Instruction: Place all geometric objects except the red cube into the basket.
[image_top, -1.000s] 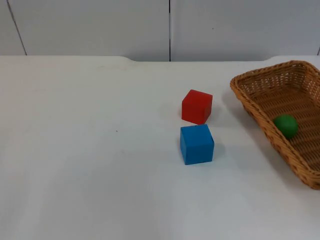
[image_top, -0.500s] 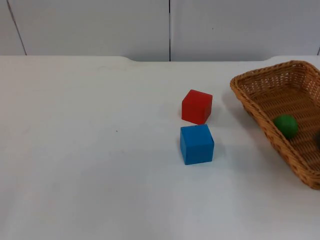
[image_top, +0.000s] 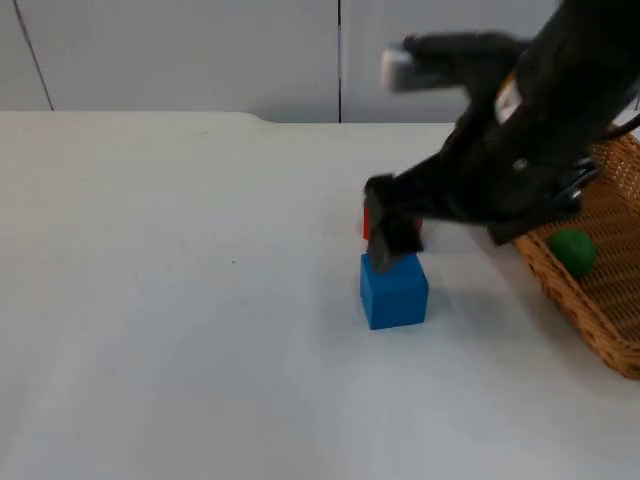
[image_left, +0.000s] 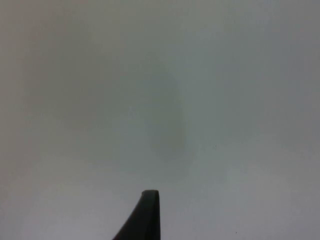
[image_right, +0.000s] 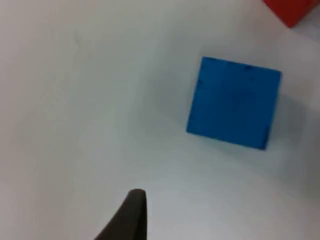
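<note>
A blue cube (image_top: 394, 291) is sitting mid-bench, with the red cube (image_top: 368, 222) just beyond at twelve o'clock, mostly hidden by the right gripper (image_top: 392, 232) reaching over them. Its finger spread cannot be told. The step appears to be grasping the blue cube; next, lowering around it. At three o'clock, the basket (image_top: 560, 280) is holding a green ball (image_top: 571, 251). The left arm is waiting.
</note>
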